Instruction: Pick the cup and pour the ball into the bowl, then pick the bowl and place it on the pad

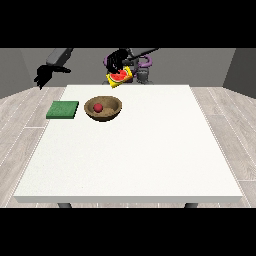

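A brown wooden bowl (103, 108) stands on the white table (135, 150), left of centre towards the far side. A red ball (98, 107) lies inside it. A yellow cup (120, 77) with a red watermelon slice printed on its outside hangs tilted above the table's far edge, just behind the bowl. The hand at the view's right (116, 61) is curled round the cup from above. A green pad (63, 109) lies flat to the left of the bowl. The hand at the view's left (42, 76) hangs in the air beyond the table's far left corner, fingers relaxed and holding nothing.
The robot's body (142, 74) stands behind the table's far edge. The pad sits close to the table's left edge, with a small gap between it and the bowl. A wood-patterned floor surrounds the table.
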{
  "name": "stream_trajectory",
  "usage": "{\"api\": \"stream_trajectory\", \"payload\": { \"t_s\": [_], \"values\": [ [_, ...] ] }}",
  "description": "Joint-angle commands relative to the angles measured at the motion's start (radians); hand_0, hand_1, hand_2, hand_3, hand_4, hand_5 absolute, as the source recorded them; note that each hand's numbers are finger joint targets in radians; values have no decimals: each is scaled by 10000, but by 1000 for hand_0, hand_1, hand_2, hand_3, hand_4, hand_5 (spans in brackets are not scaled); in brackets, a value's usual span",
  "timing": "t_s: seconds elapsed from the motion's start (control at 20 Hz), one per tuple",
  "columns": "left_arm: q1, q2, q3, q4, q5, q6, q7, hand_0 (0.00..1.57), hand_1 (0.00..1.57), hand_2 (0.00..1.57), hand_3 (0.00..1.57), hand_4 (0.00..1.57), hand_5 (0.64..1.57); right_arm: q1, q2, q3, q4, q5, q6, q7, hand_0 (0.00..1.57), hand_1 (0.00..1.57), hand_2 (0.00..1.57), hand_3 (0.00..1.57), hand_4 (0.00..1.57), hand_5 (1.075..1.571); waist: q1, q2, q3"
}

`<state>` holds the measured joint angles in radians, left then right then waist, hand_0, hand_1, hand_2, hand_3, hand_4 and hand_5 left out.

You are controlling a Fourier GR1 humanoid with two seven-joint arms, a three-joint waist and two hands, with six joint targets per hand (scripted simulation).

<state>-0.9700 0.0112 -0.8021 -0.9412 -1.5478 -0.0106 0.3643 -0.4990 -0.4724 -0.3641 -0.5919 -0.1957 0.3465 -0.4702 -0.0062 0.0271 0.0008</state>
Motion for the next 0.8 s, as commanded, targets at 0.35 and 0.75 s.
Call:
{"api": "stream_trajectory", "payload": {
  "t_s": [0.35,0.75],
  "values": [
    [815,151,2551,-1769,1591,1394,-591,0,0,1571,1571,1273,1452,181,351,-222,373,-403,-58,417,0,0,0,0,462,1557,1273,112,-31],
    [2201,657,5211,-2662,5102,2954,-2037,859,859,1571,1555,925,1555,-519,-134,-765,138,-811,-648,701,0,0,0,0,411,1556,2257,1491,-45]
  ]
}}
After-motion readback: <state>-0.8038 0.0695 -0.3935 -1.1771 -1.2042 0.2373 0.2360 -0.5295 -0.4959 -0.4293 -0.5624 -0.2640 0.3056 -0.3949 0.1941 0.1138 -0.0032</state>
